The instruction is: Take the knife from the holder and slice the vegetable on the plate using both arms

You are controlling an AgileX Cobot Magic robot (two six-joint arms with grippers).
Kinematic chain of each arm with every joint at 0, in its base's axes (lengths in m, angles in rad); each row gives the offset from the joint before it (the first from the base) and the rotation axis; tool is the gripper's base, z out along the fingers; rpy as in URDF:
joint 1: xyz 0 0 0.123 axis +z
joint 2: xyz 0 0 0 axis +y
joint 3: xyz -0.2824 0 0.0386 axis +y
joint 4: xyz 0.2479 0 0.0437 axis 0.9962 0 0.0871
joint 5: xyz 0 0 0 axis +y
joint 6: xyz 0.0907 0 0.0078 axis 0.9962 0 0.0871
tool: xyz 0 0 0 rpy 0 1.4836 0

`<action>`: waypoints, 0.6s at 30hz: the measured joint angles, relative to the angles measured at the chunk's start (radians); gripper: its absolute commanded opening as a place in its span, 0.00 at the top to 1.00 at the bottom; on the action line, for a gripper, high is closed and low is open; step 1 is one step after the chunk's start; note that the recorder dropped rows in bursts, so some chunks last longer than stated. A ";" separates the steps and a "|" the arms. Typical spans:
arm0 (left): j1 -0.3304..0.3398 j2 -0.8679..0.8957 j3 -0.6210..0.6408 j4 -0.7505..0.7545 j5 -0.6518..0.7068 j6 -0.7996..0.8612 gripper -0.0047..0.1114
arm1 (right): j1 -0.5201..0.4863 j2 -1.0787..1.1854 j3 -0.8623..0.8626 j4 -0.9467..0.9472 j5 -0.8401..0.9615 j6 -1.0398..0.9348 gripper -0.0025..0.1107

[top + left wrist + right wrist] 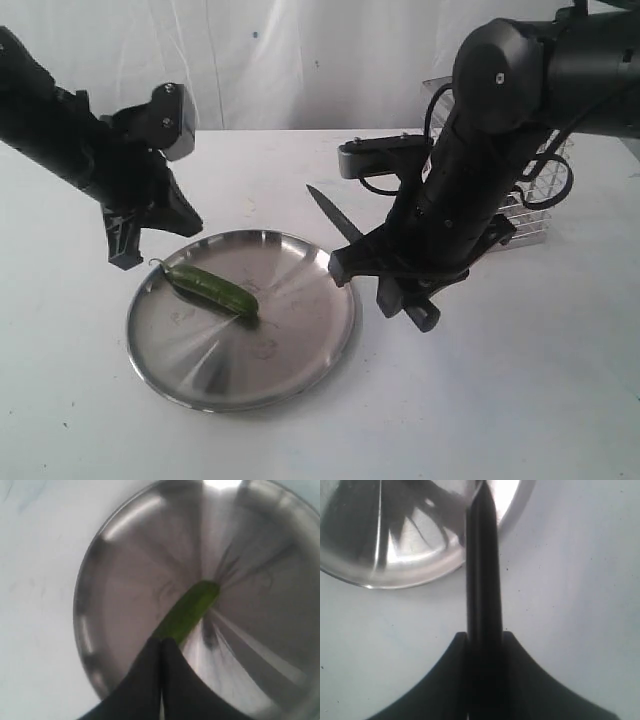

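Note:
The green chilli vegetable [212, 288] lies on the left half of the steel plate [300, 360], stem toward the left rim. My left gripper [123, 258] hangs shut and empty just outside that rim, near the stem. In the left wrist view its closed tips [161, 642] overlap the near end of the chilli [191, 611] on the plate [86, 625]. My right gripper [372, 262] is shut on the dark knife [335, 215], by the plate's right rim. In the right wrist view the knife [482, 570] runs from the gripper [484, 637] out over the plate's rim [445, 562].
The wire holder [535, 205] stands at the back right, largely hidden behind the right arm. White tabletop [520, 400] surrounds the plate. A white wall backs the scene.

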 measured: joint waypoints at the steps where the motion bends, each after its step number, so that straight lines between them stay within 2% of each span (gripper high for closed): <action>1: -0.002 0.020 -0.005 -0.034 0.002 0.093 0.84 | -0.001 -0.005 0.000 0.003 0.009 -0.005 0.98; 5: -0.002 0.083 -0.010 -0.109 0.016 0.322 0.56 | -0.003 -0.026 0.000 0.018 0.024 -0.010 0.98; 7: -0.002 0.118 -0.011 -0.116 0.014 0.378 0.45 | -0.003 -0.031 0.000 0.018 0.026 -0.010 0.98; 9: -0.002 0.158 -0.012 -0.118 -0.005 0.420 0.38 | -0.003 -0.031 0.000 0.018 0.035 -0.010 0.98; 18: -0.002 0.238 -0.014 -0.123 -0.096 0.488 0.36 | -0.003 -0.031 0.000 0.012 0.078 -0.028 0.98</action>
